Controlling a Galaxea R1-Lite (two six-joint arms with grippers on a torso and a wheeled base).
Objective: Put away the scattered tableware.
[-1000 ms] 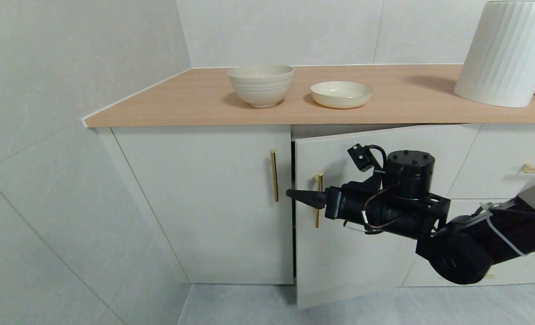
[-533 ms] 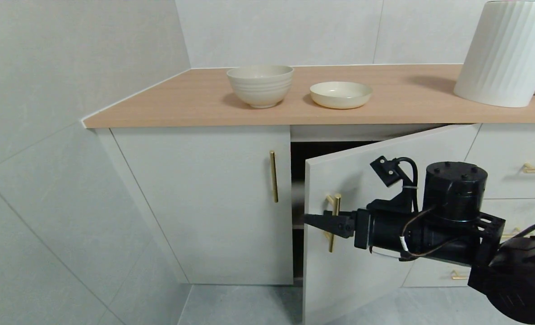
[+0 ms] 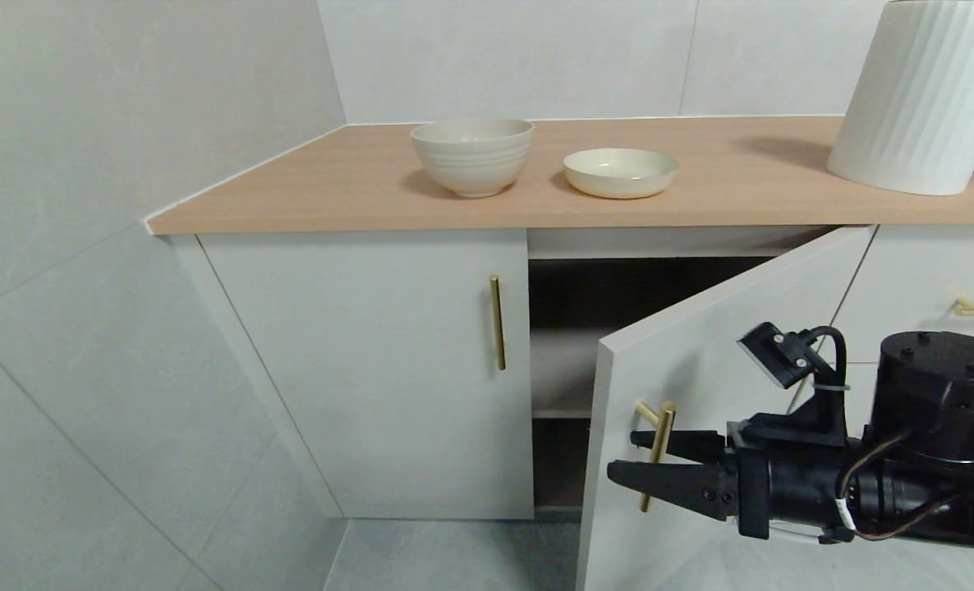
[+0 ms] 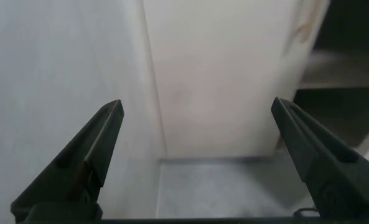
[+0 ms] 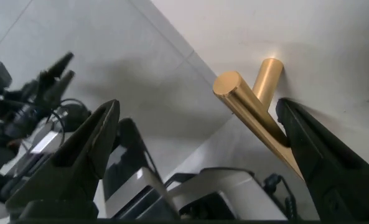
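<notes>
The right gripper (image 3: 622,456) has its black fingers (image 3: 676,486) spread, one on each side of the slim brass bar handle (image 3: 656,453) of the white cabinet door (image 3: 700,345). In the right wrist view the handle (image 5: 249,102) lies close against one finger (image 5: 315,158), unpinched. That door stands swung open on a dark cupboard with a pale shelf (image 3: 565,373) inside. The left gripper (image 4: 196,104) is spread wide too, holding nothing, facing the closed neighbouring door (image 4: 221,74) and the grey floor (image 4: 221,186). On the light wooden countertop (image 3: 331,189) above, the ribbed beige deep bowl (image 3: 472,154) and the shallow cream dish (image 3: 620,171) stand near each other, not touching — a tall white fluted cylinder (image 3: 922,94) stands well off to the right.
</notes>
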